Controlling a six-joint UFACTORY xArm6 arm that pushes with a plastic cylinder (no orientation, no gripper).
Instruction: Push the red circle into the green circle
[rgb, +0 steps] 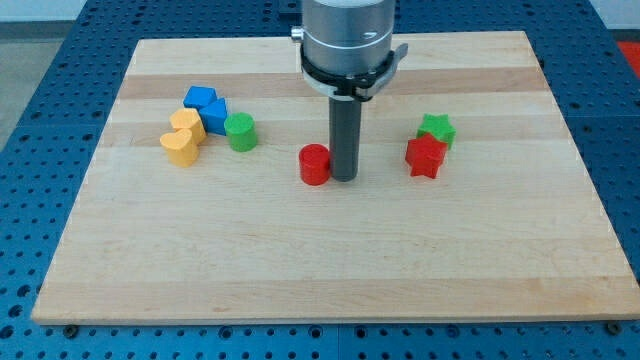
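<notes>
The red circle (315, 165) stands near the board's middle. My tip (343, 178) is right beside it on the view's right, touching or nearly touching it. The green circle (240, 132) stands up and to the view's left of the red circle, about a block's width of bare board between them. The rod rises from the tip to the silver arm body at the view's top.
Two blue blocks (205, 105) and two yellow blocks (183, 140) cluster just left of the green circle. A green star (437, 129) and a red star (426, 156) sit together at the view's right. The wooden board (320, 270) lies on a blue table.
</notes>
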